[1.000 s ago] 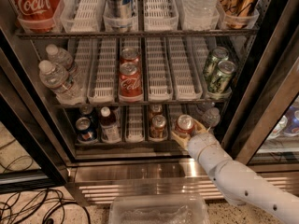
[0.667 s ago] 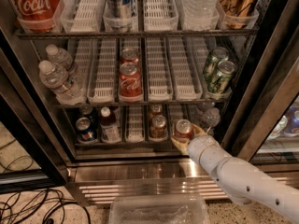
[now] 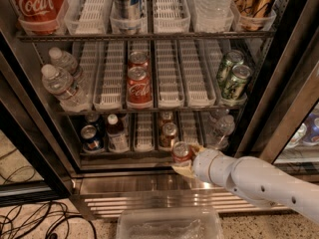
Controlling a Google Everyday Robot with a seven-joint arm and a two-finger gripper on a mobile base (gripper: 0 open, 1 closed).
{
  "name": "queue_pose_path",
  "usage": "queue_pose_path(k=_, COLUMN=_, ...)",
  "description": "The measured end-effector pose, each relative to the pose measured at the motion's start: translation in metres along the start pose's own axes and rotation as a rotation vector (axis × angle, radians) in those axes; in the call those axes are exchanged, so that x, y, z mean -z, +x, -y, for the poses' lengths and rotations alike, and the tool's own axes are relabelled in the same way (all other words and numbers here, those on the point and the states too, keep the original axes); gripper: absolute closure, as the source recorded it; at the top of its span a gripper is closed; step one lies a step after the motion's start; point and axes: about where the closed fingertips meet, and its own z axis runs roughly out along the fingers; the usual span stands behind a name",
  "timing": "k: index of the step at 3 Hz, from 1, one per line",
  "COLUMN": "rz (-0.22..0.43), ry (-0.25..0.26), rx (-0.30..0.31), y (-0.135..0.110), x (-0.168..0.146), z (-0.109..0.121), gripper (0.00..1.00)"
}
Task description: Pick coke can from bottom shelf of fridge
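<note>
The coke can (image 3: 181, 149), small and red with a silver top, sits in my gripper (image 3: 185, 161) just in front of the dark front rail of the bottom shelf (image 3: 124, 155) of the fridge (image 3: 149, 184). The gripper is shut on the can, with tan fingers (image 3: 182, 170) wrapped under and beside it. My white arm reaches in from the lower right. On the bottom shelf behind stand two duller brownish-red cans (image 3: 169, 133), a dark blue can (image 3: 90, 137) and a dark bottle with a white cap (image 3: 116, 133).
A clear water bottle (image 3: 222, 129) stands at the bottom shelf's right end. The middle rack holds two Coke cans (image 3: 139, 85), water bottles (image 3: 62, 83) and green cans (image 3: 234, 78). A clear plastic bin (image 3: 169, 224) lies on the floor below. Cables (image 3: 35, 220) lie at the lower left.
The gripper with the coke can has moved left and down, out of the shelf lane to just in front of the front rail.
</note>
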Motion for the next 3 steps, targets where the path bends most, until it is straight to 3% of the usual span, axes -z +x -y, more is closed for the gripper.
queue_pose_path(k=1, rz=0.016, ry=-0.150, rx=0.056, y=-0.013, x=0.005, z=-0.035, gripper=1.00)
queue_pose_path(k=2, rz=0.016, ry=-0.192, rx=0.056, y=-0.012, x=0.006, z=-0.046, gripper=1.00)
queue_pose_path(k=3, rz=0.017, ry=-0.199, rx=0.058, y=-0.013, x=0.005, z=-0.048, gripper=1.00)
